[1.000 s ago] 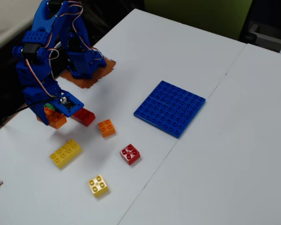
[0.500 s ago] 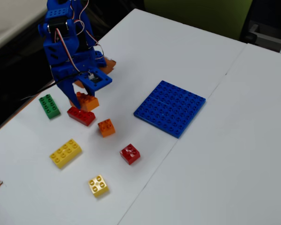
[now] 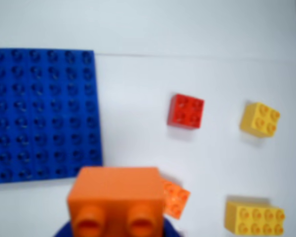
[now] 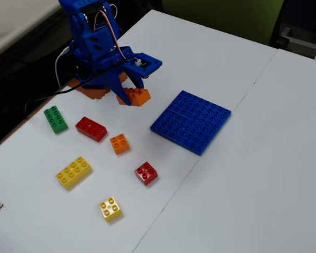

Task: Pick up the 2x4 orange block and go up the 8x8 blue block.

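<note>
**a:** so where was the orange brick (image 4: 136, 96) at that point? couldn't work it out from the side cam.

**b:** it was in the tool (image 4: 127, 96), pinched between the two blue prongs and lifted clear of the desk (image 4: 263, 174). in the fixed view it hung right by the arm's base, just left of the blue plate (image 4: 191, 120) but not over it. the wrist cam had the same brick (image 3: 116, 202) filling the bottom middle, with two round studs on its near face pointing at the lens, and a sliver of blue prong under it.

**a:** and the plate itself?

**b:** flat on the desk, nothing on it. in the wrist view the plate (image 3: 42, 113) took up the left side, and its lower right corner sat right above the held brick.

**a:** what else was lying around?

**b:** loads of loose bricks. fixed view: a green one (image 4: 55, 119) far left, a long red one (image 4: 91, 128) beside it, a small orange square (image 4: 119, 143), a long yellow one (image 4: 73, 172), a small red square (image 4: 146, 173) and a small yellow square (image 4: 110, 208) nearest the camera. all apart from each other, none touching the plate. the wrist cam caught the small red (image 3: 186, 111), the small yellow (image 3: 260, 119), the long yellow (image 3: 254, 217), and the little orange square (image 3: 176, 198) peeking out just right of the held brick.
</note>
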